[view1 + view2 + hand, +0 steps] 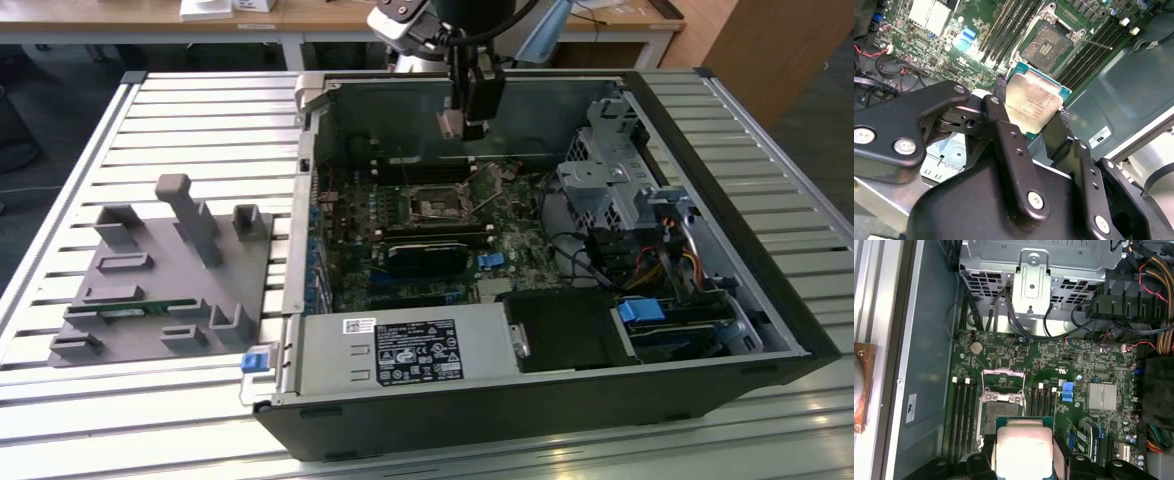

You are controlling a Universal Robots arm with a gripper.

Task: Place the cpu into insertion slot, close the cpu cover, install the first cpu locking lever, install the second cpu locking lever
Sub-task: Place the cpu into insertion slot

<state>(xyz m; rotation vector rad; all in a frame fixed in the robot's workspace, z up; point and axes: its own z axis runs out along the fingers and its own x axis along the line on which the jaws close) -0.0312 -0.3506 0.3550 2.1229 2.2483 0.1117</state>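
My gripper [1031,107] is shut on the cpu [1033,101], a square chip with a dull silver top and a green edge, held by two opposite sides between the black fingers [1000,95]. In the exterior view the gripper [465,126] hangs inside the open computer case, above the board and a little behind the insertion slot [434,203]. The insertion slot [1046,42] lies open and bare, apart from the chip. In the first wrist view the cpu [1023,452] overlaps the slot's [994,415] near edge. The cpu cover [1002,372] stands swung up behind the slot.
A thin locking lever [1095,44] sticks out beside the slot, with memory slots [961,412] on both sides. A drive cage [614,190], cables [667,260] and power supply [400,350] crowd the case. A grey parts fixture [160,270] sits on the slatted table at the exterior view's left.
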